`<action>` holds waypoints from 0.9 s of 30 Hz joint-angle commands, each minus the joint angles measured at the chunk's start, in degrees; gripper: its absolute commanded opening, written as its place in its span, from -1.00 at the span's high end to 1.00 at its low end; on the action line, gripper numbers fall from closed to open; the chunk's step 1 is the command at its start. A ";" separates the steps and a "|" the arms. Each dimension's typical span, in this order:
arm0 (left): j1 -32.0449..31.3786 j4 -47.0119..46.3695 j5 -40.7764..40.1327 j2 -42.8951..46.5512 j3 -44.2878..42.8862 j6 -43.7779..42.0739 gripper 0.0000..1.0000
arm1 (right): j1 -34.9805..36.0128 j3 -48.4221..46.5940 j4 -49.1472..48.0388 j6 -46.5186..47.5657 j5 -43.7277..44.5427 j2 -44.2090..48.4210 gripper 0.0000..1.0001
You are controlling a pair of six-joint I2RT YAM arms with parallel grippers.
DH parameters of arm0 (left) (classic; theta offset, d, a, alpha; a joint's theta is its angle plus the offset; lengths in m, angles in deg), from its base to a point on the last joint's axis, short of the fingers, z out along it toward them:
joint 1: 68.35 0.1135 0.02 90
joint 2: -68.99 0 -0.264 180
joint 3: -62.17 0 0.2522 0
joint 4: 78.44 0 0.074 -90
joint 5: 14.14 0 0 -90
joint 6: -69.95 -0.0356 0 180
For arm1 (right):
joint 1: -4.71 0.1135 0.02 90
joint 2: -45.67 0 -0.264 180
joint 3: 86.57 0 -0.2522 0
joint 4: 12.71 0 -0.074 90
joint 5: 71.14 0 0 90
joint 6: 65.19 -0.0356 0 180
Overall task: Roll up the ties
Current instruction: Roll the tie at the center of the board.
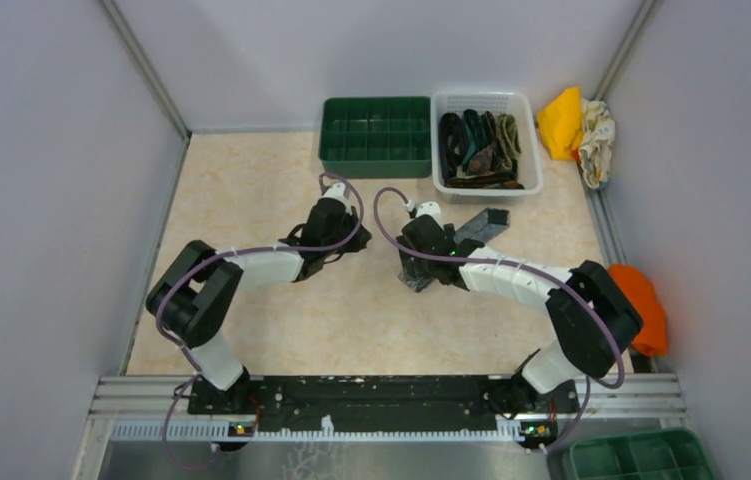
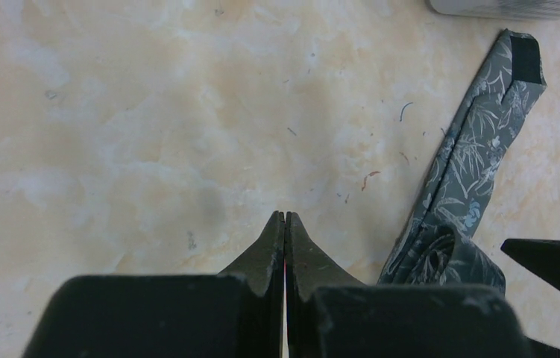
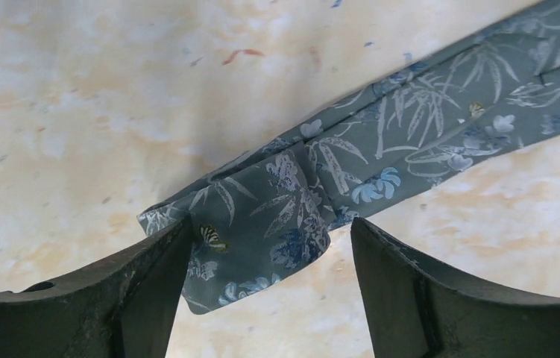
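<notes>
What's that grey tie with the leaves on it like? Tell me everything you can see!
The grey fabric necktie printed with pale leaves and blue flowers lies as a flat strip on the cream marbled tabletop. One end is folded over, starting a roll; the other shows dark lining. The open jaws of the right gripper stand either side of the fold.

Grey tie [image 1: 481, 225] mostly under the right arm [image 1: 511, 275] overhead; its far end beyond the right-wrist view's edge
</notes>
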 commanded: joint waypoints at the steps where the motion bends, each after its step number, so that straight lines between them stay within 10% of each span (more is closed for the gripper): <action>1: -0.66 -2.74 3.09 -2.31 -2.79 -1.33 1.00 | -2.36 -3.62 1.23 2.19 8.66 -1.71 -0.54; 19: -0.93 -4.22 -3.05 1.99 0.39 -0.75 1.00 | -0.89 -0.70 2.32 1.04 10.68 8.49 -0.49; 27: -0.95 -4.37 17.05 -15.84 -17.71 -3.07 1.00 | -0.97 10.33 2.72 -9.26 5.48 15.78 0.22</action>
